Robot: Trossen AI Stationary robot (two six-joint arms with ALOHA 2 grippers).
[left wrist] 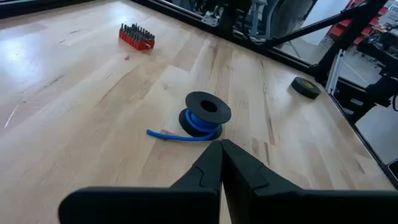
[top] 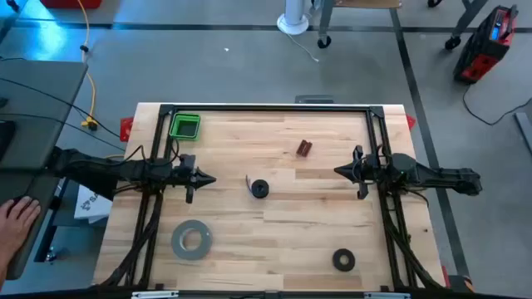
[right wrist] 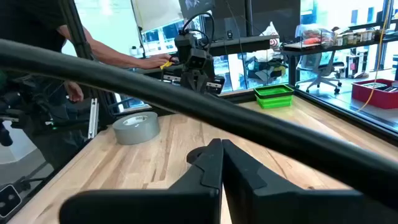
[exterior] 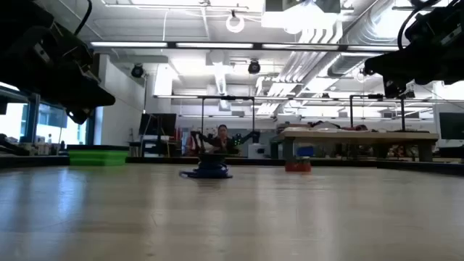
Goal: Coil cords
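Observation:
The blue cord (left wrist: 200, 124) is wound on a small black spool (top: 259, 188) standing on its lower flange mid-table. A loose end (left wrist: 163, 134) of the cord trails onto the wood. My left gripper (top: 209, 178) hovers shut to the left of the spool, pointing at it, fingertips (left wrist: 221, 148) together. My right gripper (top: 339, 171) hovers shut to the right of the spool, also pointing inward, fingertips (right wrist: 222, 146) together. Neither gripper touches anything. In the low view the spool (exterior: 210, 168) sits far out on the table.
A grey tape roll (top: 191, 239) lies near the front left, and a black tape ring (top: 343, 260) near the front right. A green bin (top: 184, 126) stands at the far left, a red bit holder (top: 304, 149) beyond the spool. A person's hand (top: 17, 218) rests off-table left.

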